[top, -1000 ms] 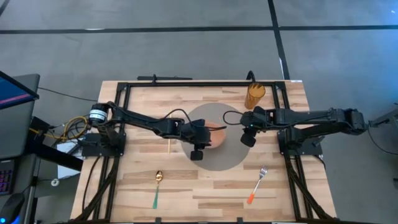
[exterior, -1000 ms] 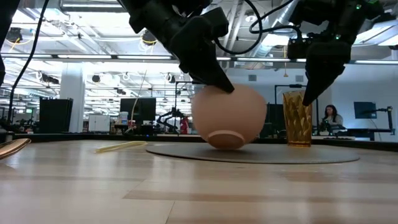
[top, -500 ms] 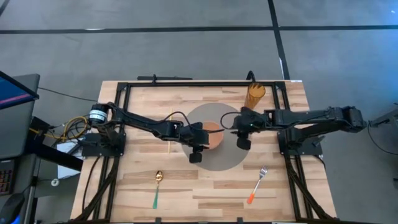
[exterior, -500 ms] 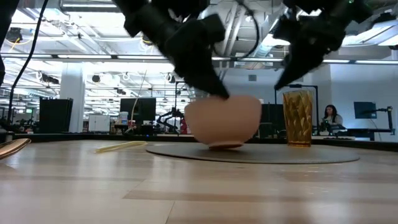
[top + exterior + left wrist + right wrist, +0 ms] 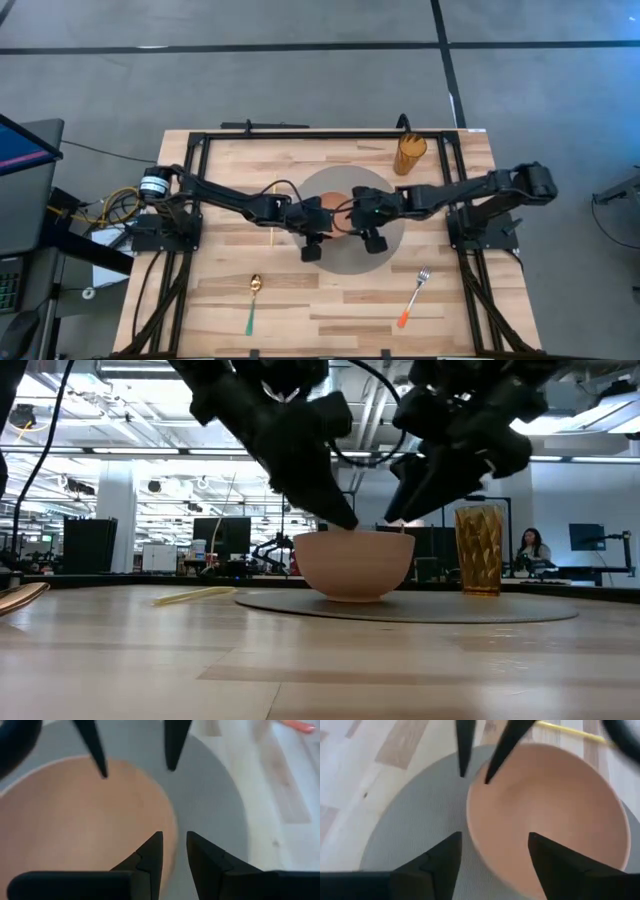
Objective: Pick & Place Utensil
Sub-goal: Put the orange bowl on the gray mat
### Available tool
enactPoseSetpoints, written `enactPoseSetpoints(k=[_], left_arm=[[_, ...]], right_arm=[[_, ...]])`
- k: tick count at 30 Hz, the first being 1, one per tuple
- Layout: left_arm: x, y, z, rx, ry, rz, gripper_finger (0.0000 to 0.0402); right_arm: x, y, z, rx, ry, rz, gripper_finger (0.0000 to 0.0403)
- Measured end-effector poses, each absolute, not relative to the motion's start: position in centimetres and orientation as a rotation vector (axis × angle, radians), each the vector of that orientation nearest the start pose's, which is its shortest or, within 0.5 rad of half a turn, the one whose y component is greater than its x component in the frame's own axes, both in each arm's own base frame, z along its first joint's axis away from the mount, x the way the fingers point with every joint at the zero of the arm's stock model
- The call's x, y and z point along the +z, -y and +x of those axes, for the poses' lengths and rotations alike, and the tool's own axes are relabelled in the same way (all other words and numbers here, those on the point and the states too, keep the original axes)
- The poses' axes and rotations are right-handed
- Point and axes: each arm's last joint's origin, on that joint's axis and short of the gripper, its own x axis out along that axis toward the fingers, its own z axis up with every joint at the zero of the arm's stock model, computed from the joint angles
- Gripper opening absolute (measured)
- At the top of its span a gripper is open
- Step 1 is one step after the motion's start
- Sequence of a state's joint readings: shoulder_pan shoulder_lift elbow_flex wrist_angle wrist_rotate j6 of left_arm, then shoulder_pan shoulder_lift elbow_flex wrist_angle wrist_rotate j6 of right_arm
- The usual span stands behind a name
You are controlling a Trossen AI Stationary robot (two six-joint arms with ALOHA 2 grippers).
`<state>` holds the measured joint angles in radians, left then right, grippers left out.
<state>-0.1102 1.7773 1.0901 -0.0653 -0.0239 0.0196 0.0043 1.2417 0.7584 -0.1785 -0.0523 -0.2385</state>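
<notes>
A peach bowl (image 5: 338,207) stands upright on a round grey mat (image 5: 340,262) at the table's middle; the low view shows the bowl (image 5: 353,565) resting on its foot. My left gripper (image 5: 324,216) is shut on the bowl's near-left rim. My right gripper (image 5: 358,213) is open, with one finger over the bowl's inside and one outside its near-right rim (image 5: 475,845); I cannot tell whether it touches. A gold-and-teal spoon (image 5: 252,301) and an orange-handled fork (image 5: 412,296) lie on the near part of the table. My left gripper holds the bowl by its rim (image 5: 175,847) on the near-left side, one finger inside (image 5: 152,852) and one outside (image 5: 202,857). The fingers slant down from above and from the table's left. The bowl sits upright with its foot on the mat (image 5: 450,610).
An amber ribbed cup (image 5: 410,152) stands at the far right, beyond the mat. A pale chopstick (image 5: 272,236) lies left of the mat. A black frame (image 5: 300,134) borders the table. Bare wood lies between the spoon and the fork.
The bowl, tilted on its side a second ago, has been tipped over and now stands upright. My left gripper has turned with it while keeping hold of the rim. My right gripper has moved from near the cup toward the table's left, down to the bowl's rim.
</notes>
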Motion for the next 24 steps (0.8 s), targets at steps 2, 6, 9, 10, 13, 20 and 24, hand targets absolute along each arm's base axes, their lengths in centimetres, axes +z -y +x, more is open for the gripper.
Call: enactPoseSetpoints(k=[2, 6, 9, 10, 13, 20, 24], left_arm=[[20.0, 4.4, 36.6, -0.099, -0.714, 0.070, 0.0087], [24.4, 4.9, 34.9, -0.114, -0.591, 0.068, 0.0087], [27.1, 5.1, 33.1, -0.117, -0.500, 0.067, 0.0087], [27.7, 5.0, 32.4, -0.112, -0.479, 0.067, 0.0087], [28.6, 4.8, 30.6, -0.081, -0.438, 0.069, 0.0087], [26.5, 3.9, 27.4, 0.041, -0.464, 0.060, 0.0087], [24.7, 3.5, 26.1, 0.080, -0.503, 0.013, 0.0087]], right_arm=[[23.3, -0.3, 26.2, 0.134, -0.657, -0.213, 0.0229], [22.3, -0.3, 26.9, 0.143, -0.703, -0.218, 0.0223], [21.4, -0.3, 27.2, 0.149, -0.739, -0.215, 0.0210], [21.2, -0.3, 27.3, 0.151, -0.749, -0.214, 0.0205], [20.5, -0.3, 27.5, 0.169, -0.773, -0.206, 0.0187], [19.8, -0.4, 27.7, 0.189, -0.808, -0.197, 0.0120], [20.2, -0.4, 27.6, 0.188, -0.796, -0.198, 0.0056]])
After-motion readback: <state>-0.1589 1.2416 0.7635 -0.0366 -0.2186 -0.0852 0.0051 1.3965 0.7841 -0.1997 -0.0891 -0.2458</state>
